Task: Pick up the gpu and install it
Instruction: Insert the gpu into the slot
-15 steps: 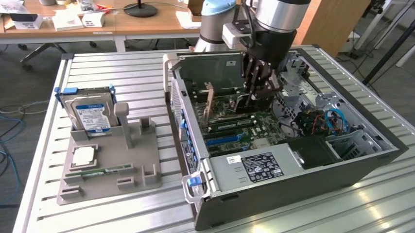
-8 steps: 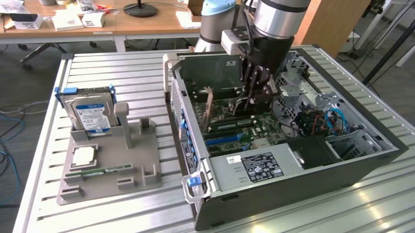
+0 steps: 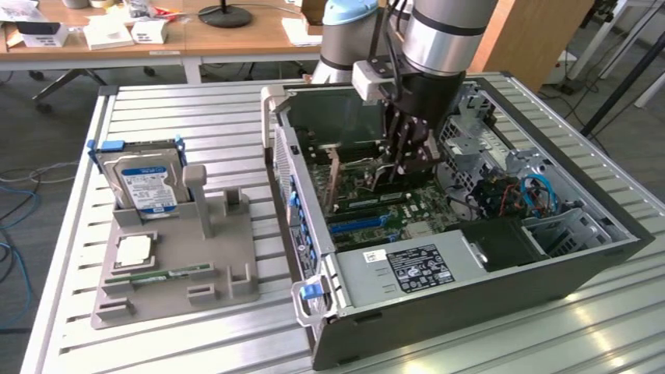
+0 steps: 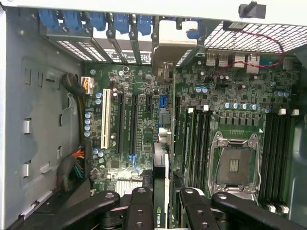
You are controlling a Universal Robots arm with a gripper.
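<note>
The gpu (image 4: 159, 213) stands on edge between the two fingers (image 4: 141, 206) of the gripper (image 4: 166, 211), its dark face bearing a green logo; the gripper is mostly closed, clamped on the card's two faces; both sit down inside the open computer case (image 3: 540, 265) on the bench (image 3: 177, 109), over the motherboard (image 4: 144, 124); the card's far end reaches toward the blue latches (image 4: 96, 20); whether its edge sits in a slot I cannot tell.
</note>
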